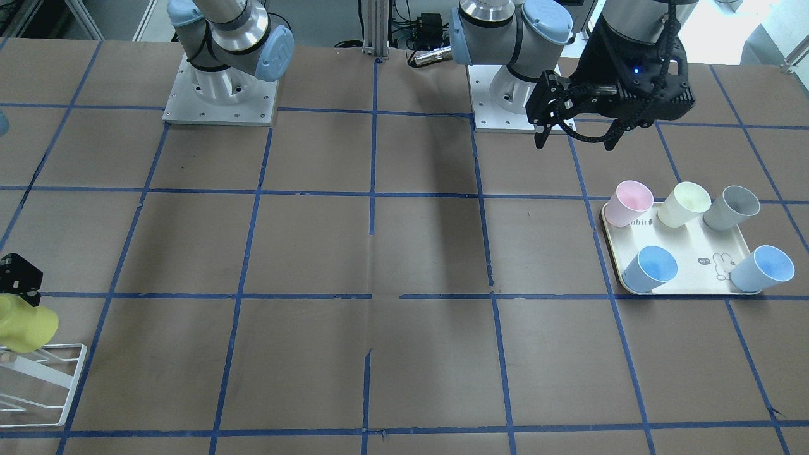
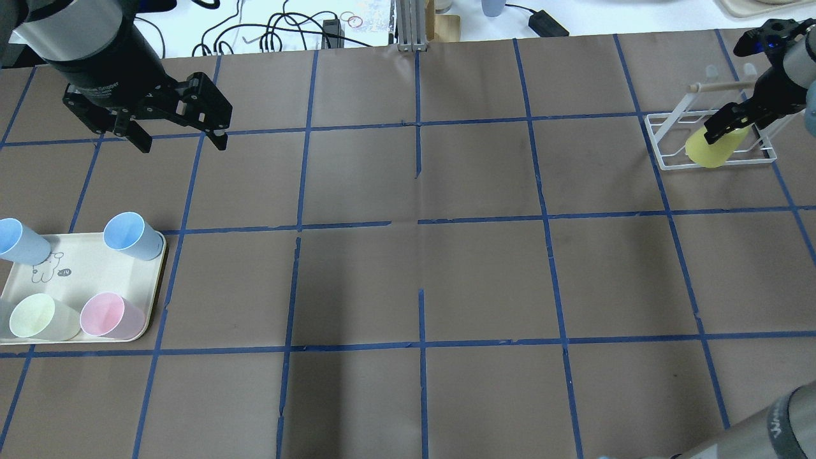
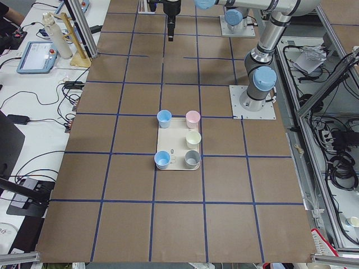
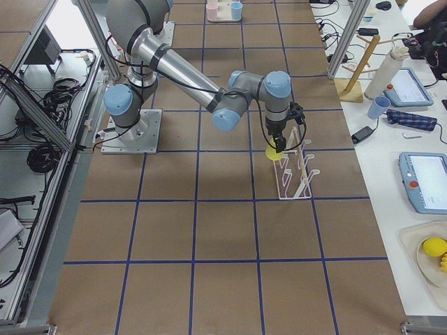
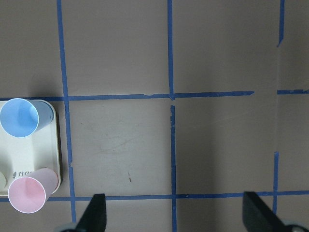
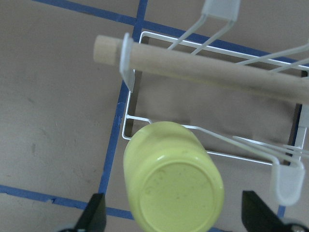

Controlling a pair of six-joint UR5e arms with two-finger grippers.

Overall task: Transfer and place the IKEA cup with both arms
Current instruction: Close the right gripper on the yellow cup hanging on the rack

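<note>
Yellow IKEA cup (image 2: pixel 711 150) rests tilted, base up, on the white wire rack (image 2: pixel 663 137), between my right gripper's (image 6: pixel 172 197) spread fingers. That arm stretches far out, wrist down. My left gripper (image 2: pixel 183 146) hangs wide-jawed beyond the tray (image 2: pixel 83 261).

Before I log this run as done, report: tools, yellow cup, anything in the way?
Left tool open, empty, clear of tray. Right tool open, straddling yellow cup. Cup bottom-up on wire rack. Nothing in the way.

Six cups (image 1: pixel 629 202), one tray (image 1: pixel 689 278), one rack (image 6: pixel 203 65), two arms (image 4: pixel 181 70).
</note>
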